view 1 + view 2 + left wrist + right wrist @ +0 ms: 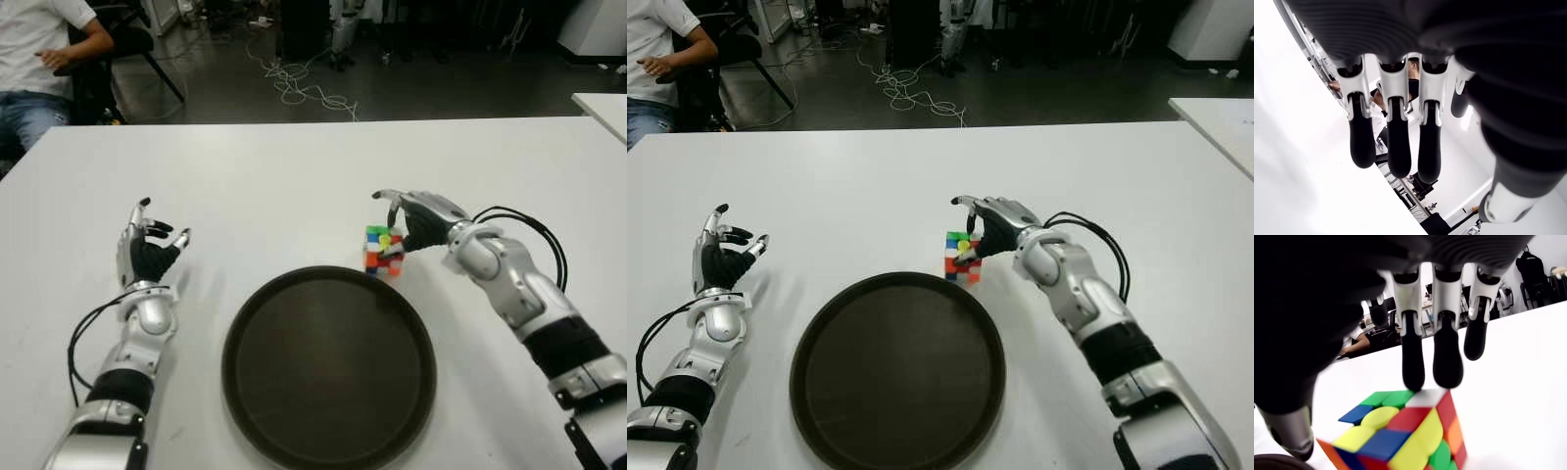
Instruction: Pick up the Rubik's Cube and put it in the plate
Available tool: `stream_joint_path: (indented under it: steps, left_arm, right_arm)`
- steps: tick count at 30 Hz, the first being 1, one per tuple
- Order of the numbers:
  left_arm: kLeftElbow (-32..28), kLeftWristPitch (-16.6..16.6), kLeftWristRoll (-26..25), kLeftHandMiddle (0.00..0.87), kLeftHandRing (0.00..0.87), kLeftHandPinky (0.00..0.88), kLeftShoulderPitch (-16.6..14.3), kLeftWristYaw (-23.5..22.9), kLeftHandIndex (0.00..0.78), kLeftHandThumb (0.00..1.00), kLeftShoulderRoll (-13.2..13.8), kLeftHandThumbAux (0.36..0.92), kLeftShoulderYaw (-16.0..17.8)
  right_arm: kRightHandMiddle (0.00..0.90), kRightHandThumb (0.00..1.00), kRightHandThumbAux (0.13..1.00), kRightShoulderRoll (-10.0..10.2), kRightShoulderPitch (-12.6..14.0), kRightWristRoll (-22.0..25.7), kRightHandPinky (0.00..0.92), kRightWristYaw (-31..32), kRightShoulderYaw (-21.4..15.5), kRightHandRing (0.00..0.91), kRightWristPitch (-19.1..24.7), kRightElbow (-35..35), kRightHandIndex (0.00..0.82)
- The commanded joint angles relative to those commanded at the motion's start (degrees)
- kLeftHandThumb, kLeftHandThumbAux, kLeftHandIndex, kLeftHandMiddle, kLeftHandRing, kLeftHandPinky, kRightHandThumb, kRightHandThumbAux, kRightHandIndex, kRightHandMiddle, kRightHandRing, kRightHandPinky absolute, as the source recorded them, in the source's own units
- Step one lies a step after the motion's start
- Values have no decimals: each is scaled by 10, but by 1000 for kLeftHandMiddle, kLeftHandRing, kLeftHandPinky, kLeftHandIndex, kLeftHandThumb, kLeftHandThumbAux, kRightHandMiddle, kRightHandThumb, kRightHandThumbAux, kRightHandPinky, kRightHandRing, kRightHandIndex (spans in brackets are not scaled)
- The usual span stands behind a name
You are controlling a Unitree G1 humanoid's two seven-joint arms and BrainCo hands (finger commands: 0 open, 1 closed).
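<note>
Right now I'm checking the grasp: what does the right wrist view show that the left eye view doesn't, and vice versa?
Only the right wrist view shows the fingertips at the cube's far top edge, thumb on the near side, not yet closed. Only the left eye view shows the plate beside the cube and the idle left hand left of it. Both show the right hand, cube and table.

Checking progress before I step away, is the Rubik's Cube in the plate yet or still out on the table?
Out. The Rubik's Cube sits on the table just beyond the empty plate's far rim, right hand over it.
</note>
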Motion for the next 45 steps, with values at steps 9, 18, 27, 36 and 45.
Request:
stream_joint_path:
  steps: [9,18,27,36,45]
  left_arm:
    - [-11,8,-3,513,747,763,3,0,0,1,-3,747,2]
    - [-15,13,-8,471,711,705,6,-10,0,0,-3,714,3]
    - [-14,9,-6,256,481,530,6,-11,0,4,-1,734,3]
    - [-10,6,-4,252,473,513,5,-7,0,0,0,731,2]
    - [-5,4,0,213,343,392,4,-3,0,0,1,704,0]
  right_arm:
    - [85,0,718,17,-65,-6,171,-66,9,150,-23,147,0]
    - [109,0,680,28,-72,4,203,-94,4,157,-21,178,0]
    - [219,0,700,33,-73,20,281,-104,-5,279,-29,191,0]
    - [475,0,756,35,-72,37,530,-95,-9,584,-27,192,0]
    - [147,0,683,30,-66,28,193,-99,0,214,-27,176,0]
